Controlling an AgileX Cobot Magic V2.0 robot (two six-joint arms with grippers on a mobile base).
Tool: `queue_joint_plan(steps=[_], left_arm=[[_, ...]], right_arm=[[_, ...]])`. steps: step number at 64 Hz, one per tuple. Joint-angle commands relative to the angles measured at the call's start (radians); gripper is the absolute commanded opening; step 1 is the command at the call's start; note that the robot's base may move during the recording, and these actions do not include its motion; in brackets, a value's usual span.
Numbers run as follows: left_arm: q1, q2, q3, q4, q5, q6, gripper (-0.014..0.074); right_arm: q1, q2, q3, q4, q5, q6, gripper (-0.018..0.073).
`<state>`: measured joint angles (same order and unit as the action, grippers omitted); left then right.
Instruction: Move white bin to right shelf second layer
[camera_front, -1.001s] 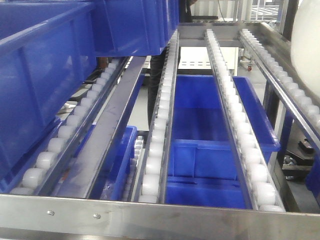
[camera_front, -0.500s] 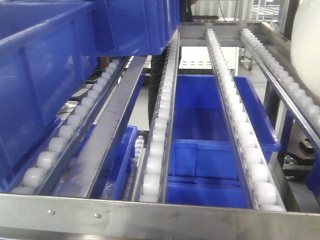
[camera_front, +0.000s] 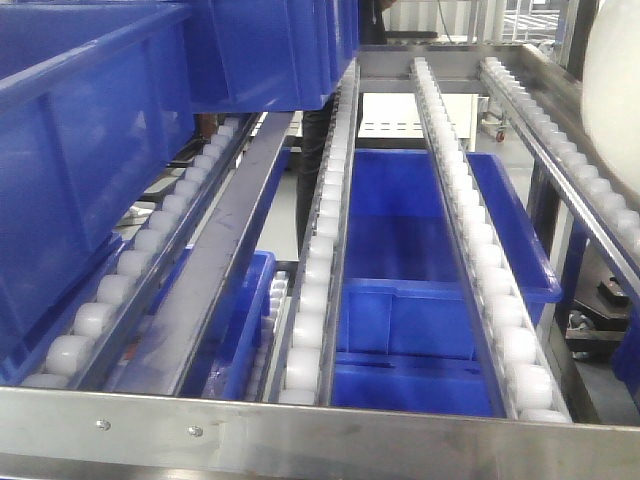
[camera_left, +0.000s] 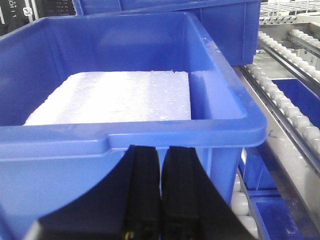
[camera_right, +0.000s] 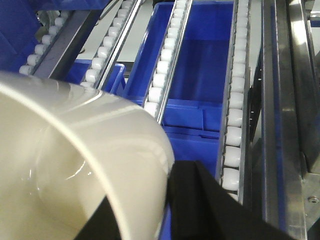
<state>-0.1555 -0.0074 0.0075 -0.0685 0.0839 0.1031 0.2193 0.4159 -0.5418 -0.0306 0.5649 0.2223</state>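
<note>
A stainless steel rack level of sloped rails lined with small white plastic rollers (camera_front: 440, 170) fills the front view, its riveted steel front lip (camera_front: 300, 425) running along the bottom edge. Large blue rectangular plastic crates (camera_front: 90, 140) sit on the roller lanes at the left, and another blue crate (camera_front: 410, 230) rests on the level below, seen between the rails. In the left wrist view, one blue crate holds a flat white foam slab (camera_left: 115, 97). The cream-white smooth plastic bin with its rounded rim (camera_right: 75, 165) hangs above the roller lanes in the right wrist view; in the front view only its pale wall shows at the far right edge, over the rightmost rail. The black right end effector (camera_right: 200, 200) grips the bin's rim, one finger outside the wall. The black left end effector (camera_left: 160, 185) has its fingers pressed together, empty, just in front of the crate's near wall.
</note>
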Motion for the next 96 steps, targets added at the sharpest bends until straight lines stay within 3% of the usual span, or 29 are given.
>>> queue_joint_plan(steps=[1,60,79,96], left_arm=[[-0.004,-0.014,0.037,-0.005,-0.084,-0.004,0.0085],[-0.004,-0.014,0.037,-0.005,-0.084,-0.004,0.0085],[-0.004,-0.014,0.037,-0.005,-0.084,-0.004,0.0085],[-0.004,-0.014,0.037,-0.005,-0.084,-0.004,0.0085]], right_arm=[[-0.006,0.012,-0.031,-0.004,-0.100,-0.002,0.0033],[-0.006,0.012,-0.031,-0.004,-0.127,-0.002,0.0033],[-0.006,0.120,-0.032,-0.003,-0.208,-0.002,0.0033],[-0.006,0.329,-0.058,0.087,-0.357,-0.002,0.0033]])
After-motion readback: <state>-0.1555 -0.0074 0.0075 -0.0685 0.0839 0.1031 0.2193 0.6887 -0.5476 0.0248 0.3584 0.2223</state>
